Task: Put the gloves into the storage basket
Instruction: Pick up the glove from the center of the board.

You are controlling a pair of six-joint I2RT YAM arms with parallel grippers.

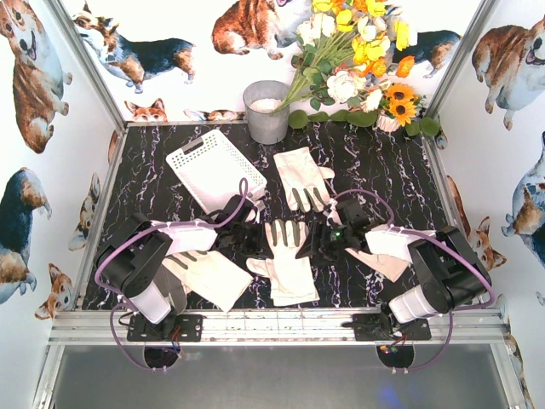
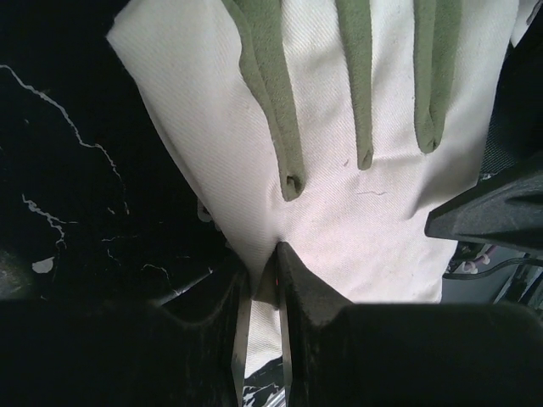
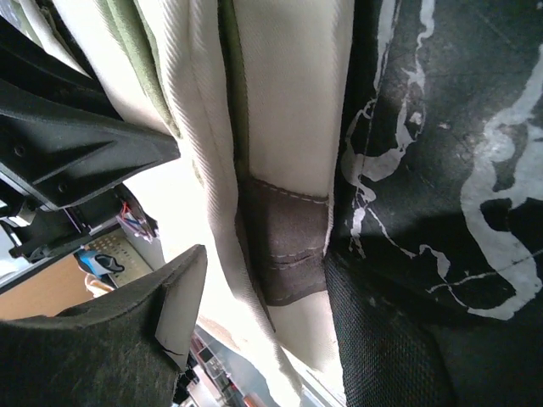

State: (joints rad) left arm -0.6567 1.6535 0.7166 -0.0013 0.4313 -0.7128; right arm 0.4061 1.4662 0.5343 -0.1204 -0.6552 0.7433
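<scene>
The middle glove [image 1: 285, 260] lies flat on the dark marbled table, fingers pointing away. My left gripper [image 1: 254, 241] is at its left edge; in the left wrist view it [image 2: 263, 264] is shut on a fold of the cream glove [image 2: 356, 136]. My right gripper [image 1: 320, 243] is at the glove's right edge; in the right wrist view it [image 3: 271, 331] is open with the glove's edge [image 3: 288, 153] between the fingers. A second glove [image 1: 302, 177] lies further back, a third [image 1: 209, 277] under the left arm, a fourth [image 1: 379, 260] under the right arm. The white storage basket [image 1: 213, 166] sits back left.
A grey metal bucket [image 1: 266, 111] stands at the back centre, beside a bunch of artificial flowers [image 1: 358, 60] at the back right. Walls printed with corgis enclose the table on three sides. The metal rail [image 1: 281, 324] runs along the near edge.
</scene>
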